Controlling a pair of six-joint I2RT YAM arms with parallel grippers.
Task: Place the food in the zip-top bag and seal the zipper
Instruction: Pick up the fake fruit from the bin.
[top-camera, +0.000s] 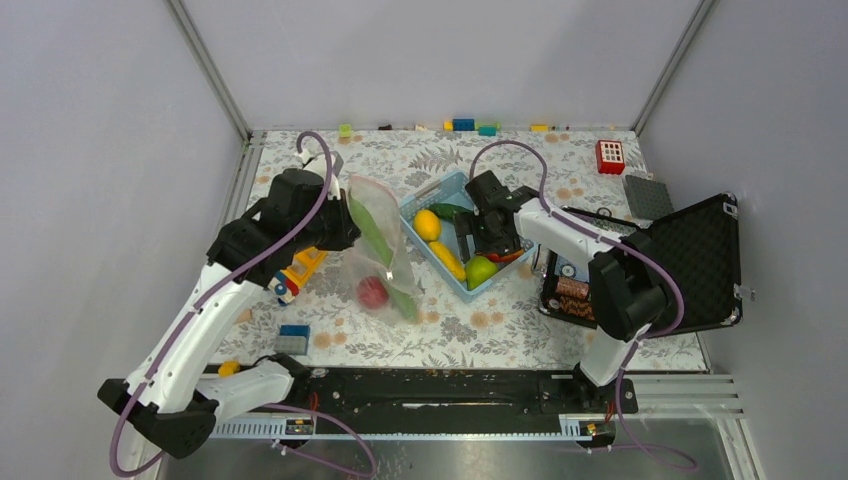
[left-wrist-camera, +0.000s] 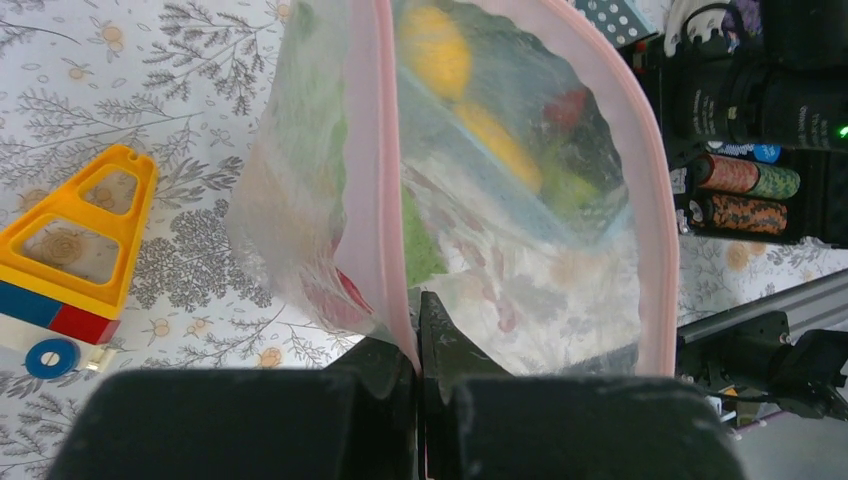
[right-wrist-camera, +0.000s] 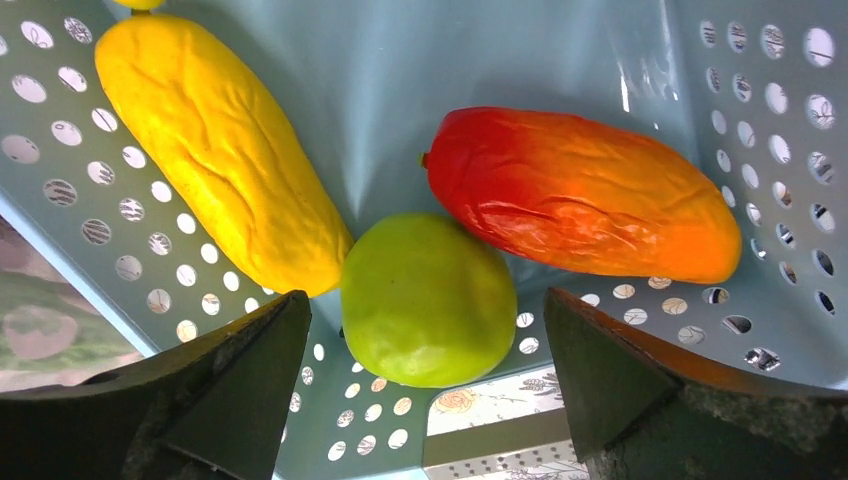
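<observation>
L end effector (left-wrist-camera: 418, 340) clamps zipper (left-wrist-camera: 372, 180), bag (top-camera: 385, 245) long axis runs far-near; R end effector (right-wrist-camera: 425, 300) wide open over green fruit (right-wrist-camera: 420, 285); floral table (top-camera: 560, 330), grey walls (top-camera: 100, 150)

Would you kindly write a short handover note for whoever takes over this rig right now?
Left gripper: shut on the zipper, holding the mouth of the zip-top bag open.
Right gripper: open, straddling the green fruit inside the blue basket.
In the bag: red apple and long green pod.
In the basket: lemon, banana, cucumber, red-orange fruit and the green fruit.
Left to do: move those five into the bag, then seal the zipper.
</observation>
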